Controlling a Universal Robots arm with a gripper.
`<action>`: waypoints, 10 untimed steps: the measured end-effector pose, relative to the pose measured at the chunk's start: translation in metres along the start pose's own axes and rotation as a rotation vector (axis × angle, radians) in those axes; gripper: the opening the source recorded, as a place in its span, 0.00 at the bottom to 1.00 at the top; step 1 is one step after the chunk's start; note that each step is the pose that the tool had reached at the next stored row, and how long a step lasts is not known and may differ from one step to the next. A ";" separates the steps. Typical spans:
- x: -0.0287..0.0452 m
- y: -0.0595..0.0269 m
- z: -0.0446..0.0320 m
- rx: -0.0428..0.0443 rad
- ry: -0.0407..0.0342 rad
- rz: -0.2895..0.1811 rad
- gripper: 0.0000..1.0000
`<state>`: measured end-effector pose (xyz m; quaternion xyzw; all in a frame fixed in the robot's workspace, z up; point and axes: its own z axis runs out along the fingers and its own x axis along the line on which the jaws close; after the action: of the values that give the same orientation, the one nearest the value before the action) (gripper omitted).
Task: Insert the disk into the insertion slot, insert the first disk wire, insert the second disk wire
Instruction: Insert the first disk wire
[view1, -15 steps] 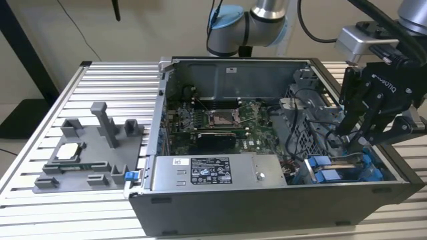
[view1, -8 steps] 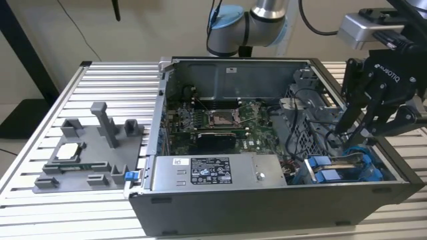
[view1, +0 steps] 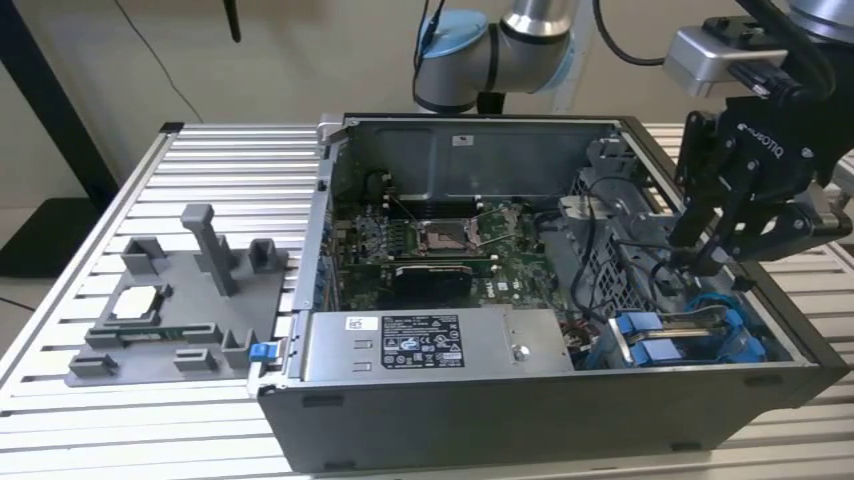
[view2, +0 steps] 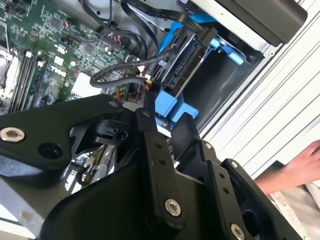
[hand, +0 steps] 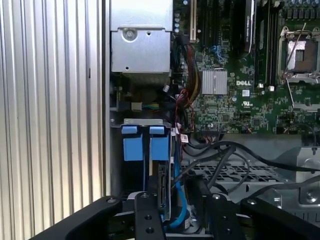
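The disk (hand: 164, 192) stands on edge in the insertion slot (hand: 142, 122), its blue carrier tabs (hand: 160, 146) facing out. In the second wrist view the disk (view2: 187, 55) has a black cable connector (view2: 161, 69) against its end; I cannot tell whether it is seated. My gripper (hand: 180, 197) hangs open just above the disk, one finger on each side of its end and of a blue cable (hand: 178, 200). In the exterior view the gripper (view1: 707, 262) is over the case's right front corner, above the blue slot parts (view1: 667, 335).
The open computer case (view1: 561, 400) holds the motherboard (view1: 441, 235), a grey power-supply box (view1: 427, 345) and a perforated metal cage (hand: 235, 172) with loose black cables (hand: 225, 150). A person's hand (view2: 295, 170) rests on the ribbed table beside the case. A grey fixture (view1: 174, 310) stands at the exterior view's left.
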<state>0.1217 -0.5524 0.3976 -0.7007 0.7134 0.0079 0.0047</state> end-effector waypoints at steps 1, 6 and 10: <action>-0.0019 0.0001 0.0008 0.0026 -0.0008 0.000 1.00; -0.0066 0.0001 0.0045 0.0297 -0.0015 -0.003 1.00; -0.0066 0.0003 0.0062 0.0400 -0.0015 -0.003 1.00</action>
<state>0.1214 -0.5458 0.3915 -0.7015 0.7124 -0.0058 0.0192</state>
